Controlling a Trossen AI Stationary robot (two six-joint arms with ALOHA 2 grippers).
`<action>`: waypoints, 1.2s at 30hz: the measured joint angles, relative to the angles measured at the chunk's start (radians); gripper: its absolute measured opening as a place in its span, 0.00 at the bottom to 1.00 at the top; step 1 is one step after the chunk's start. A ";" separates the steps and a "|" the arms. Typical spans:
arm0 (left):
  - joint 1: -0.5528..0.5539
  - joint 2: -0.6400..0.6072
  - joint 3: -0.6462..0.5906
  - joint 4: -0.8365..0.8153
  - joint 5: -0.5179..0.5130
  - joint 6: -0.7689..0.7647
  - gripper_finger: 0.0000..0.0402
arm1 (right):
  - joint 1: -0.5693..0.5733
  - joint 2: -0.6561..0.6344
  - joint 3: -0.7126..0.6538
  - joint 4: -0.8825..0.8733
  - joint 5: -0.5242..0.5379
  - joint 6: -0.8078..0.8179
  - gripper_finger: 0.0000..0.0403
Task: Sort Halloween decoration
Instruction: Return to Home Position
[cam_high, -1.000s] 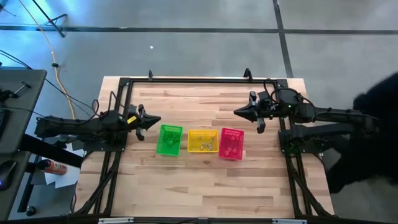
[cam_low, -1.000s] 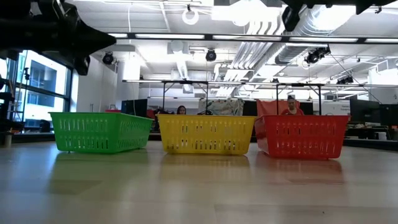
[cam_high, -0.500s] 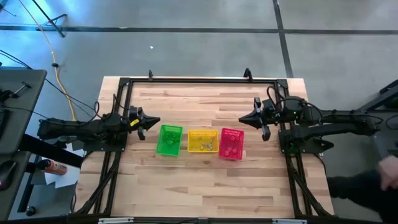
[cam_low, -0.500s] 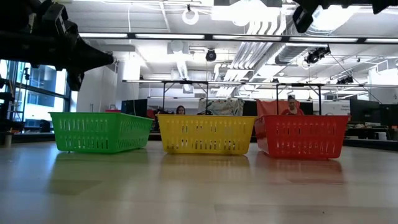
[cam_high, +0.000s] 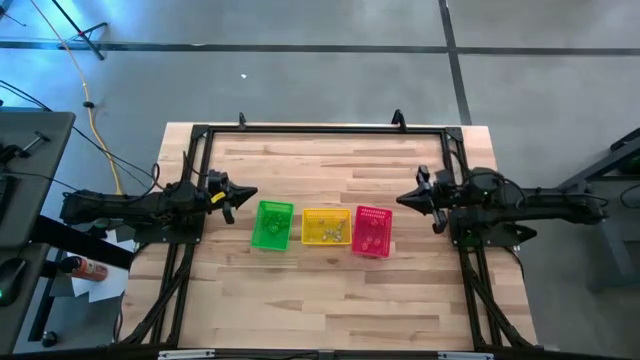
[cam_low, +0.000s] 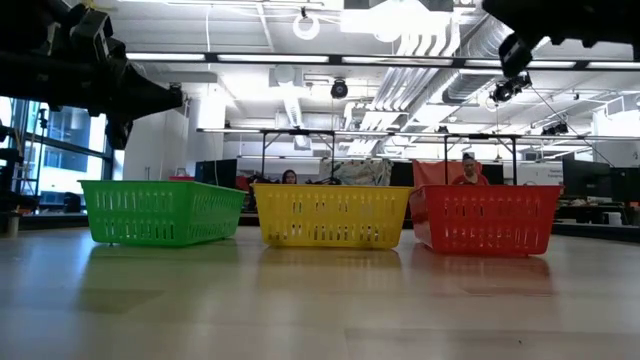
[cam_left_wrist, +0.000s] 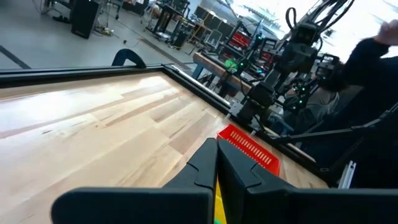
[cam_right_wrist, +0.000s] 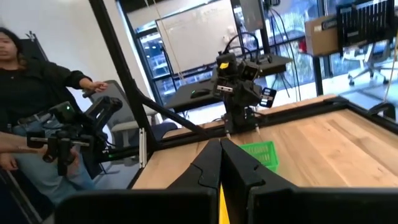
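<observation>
Plainly, the Halloween decoration (cam_high: 327, 232) shows only as tiny specks lying inside three baskets set in a row at the middle of the desk (cam_high: 330, 300). Some lie in the yellow basket (cam_high: 326, 211). Others lie in the green basket (cam_high: 275, 205) just beside it on the left and in the pink basket (cam_high: 373, 210) just beside it on the right. Their shapes are too small to make out.

The left arm (cam_high: 130, 207) reaches in from the left of the yellow basket and stops short of the green one. Its jaws are pressed together, holding nothing, and point toward the row. The right arm (cam_high: 540, 200) mirrors it beyond the pink basket, jaws likewise together and empty. From desk height, both arms hang well above the basket rims. A person (cam_right_wrist: 31, 74) in a dark top stands off the desk, seen from the right wrist.
</observation>
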 joint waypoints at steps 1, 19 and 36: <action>0.000 0.000 0.000 0.000 0.000 0.000 0.00 | 0.000 -0.028 -0.020 0.002 0.000 -0.008 0.00; 0.000 0.000 0.000 -0.001 0.002 0.000 0.00 | 0.000 -0.374 -0.316 0.062 0.016 -0.110 0.00; 0.000 0.000 0.000 -0.001 0.002 0.000 0.01 | 0.000 -0.351 -0.316 -0.160 0.063 -0.077 0.00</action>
